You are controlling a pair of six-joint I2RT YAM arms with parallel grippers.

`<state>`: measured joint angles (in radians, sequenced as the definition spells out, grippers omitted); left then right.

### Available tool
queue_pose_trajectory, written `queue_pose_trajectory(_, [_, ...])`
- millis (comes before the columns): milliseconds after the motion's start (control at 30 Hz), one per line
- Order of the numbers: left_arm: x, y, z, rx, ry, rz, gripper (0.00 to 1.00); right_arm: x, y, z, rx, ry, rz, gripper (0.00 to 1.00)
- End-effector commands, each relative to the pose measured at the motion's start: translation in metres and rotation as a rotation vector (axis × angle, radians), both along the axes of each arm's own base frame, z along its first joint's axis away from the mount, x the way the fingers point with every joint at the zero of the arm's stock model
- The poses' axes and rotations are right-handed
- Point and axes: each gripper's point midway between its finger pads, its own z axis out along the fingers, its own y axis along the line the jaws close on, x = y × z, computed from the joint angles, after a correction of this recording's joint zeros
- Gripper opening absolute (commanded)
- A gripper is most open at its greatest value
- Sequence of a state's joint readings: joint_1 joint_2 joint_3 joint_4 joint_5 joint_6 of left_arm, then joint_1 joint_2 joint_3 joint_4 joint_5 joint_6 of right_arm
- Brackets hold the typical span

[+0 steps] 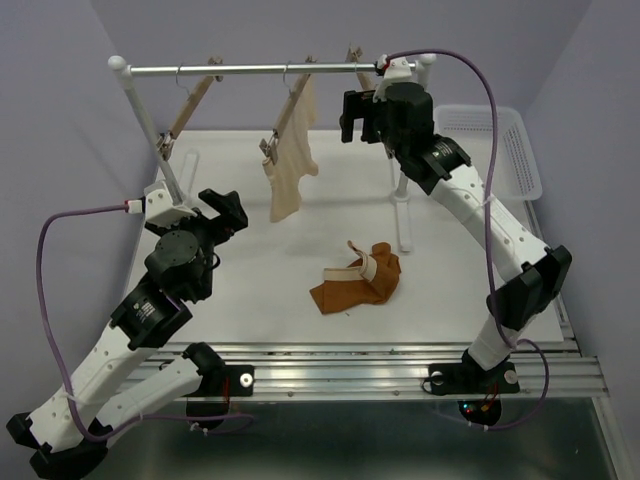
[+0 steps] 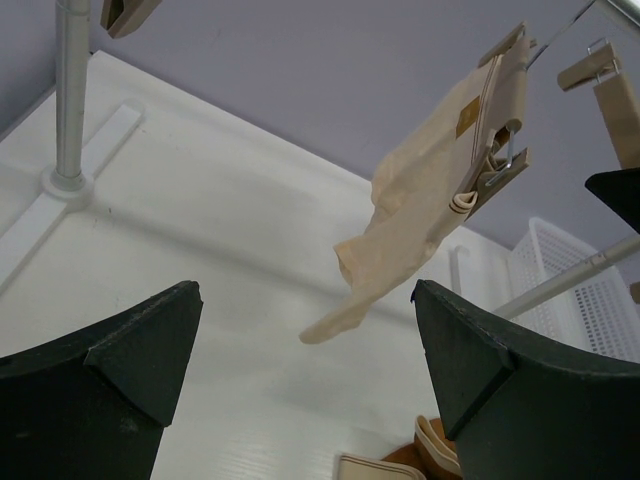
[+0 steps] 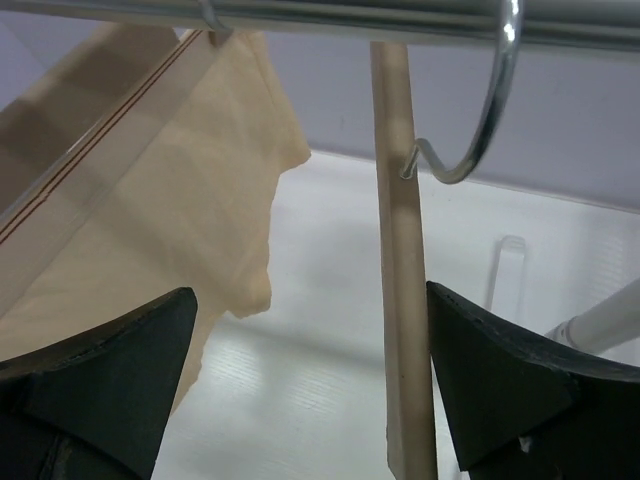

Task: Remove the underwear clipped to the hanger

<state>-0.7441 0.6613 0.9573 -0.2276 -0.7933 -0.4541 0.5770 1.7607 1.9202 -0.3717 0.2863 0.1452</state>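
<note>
underwear (image 1: 358, 280) lies free on the table (image 1: 250, 300). left gripper (image 1: 228, 205) and right gripper (image 3: 310, 380) are spread, empty. hanger (image 3: 400, 300) stands between the right one's fingers, so careless retreat might unhook it from the rail (image 1: 250, 69).

- Rust-brown cloth briefs (image 1: 358, 280) lie mid-table on the white table (image 1: 260, 305), in front of the silver metal rail (image 1: 250, 69).
- A light wooden hanger (image 3: 400, 300) hangs at the rail's right end, with a cream cloth garment (image 1: 292, 165) to its left.
- A white plastic basket (image 1: 500, 140) sits at the far right.
</note>
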Motion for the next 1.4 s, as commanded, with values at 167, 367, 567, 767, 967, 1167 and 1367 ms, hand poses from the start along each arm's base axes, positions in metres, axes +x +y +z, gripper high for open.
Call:
queue_pose_trajectory(167, [0.009,-0.009,0.0,0.006,0.0,-0.01,0.99,-0.063,-0.04,0.047,0.04,-0.117,0.021,1.0])
queue_pose_trajectory(367, [0.016,-0.02,-0.002,0.031,0.013,-0.042,0.99,-0.099,-0.055,0.03,0.03,-0.104,0.065,1.0])
queue_pose_trajectory(567, [0.021,-0.03,-0.003,0.047,0.025,-0.069,0.99,-0.109,-0.065,0.055,0.051,-0.183,0.054,1.0])
queue_pose_trajectory(767, [0.024,-0.034,-0.004,0.051,0.026,-0.083,0.99,-0.096,-0.053,0.081,0.07,-0.232,0.076,1.0])
queue_pose_trajectory(967, [0.022,-0.034,-0.005,0.036,0.028,-0.085,0.99,-0.085,-0.042,0.115,0.109,-0.332,0.095,1.0])
queue_pose_trajectory(1167, [0.019,-0.028,-0.006,0.018,0.027,-0.066,0.99,-0.103,-0.05,0.125,0.155,-0.332,0.102,1.0])
queue_pose_trajectory(1367, [0.018,-0.025,-0.011,0.001,0.028,-0.051,0.99,-0.152,-0.104,0.046,0.195,-0.165,-0.05,1.0])
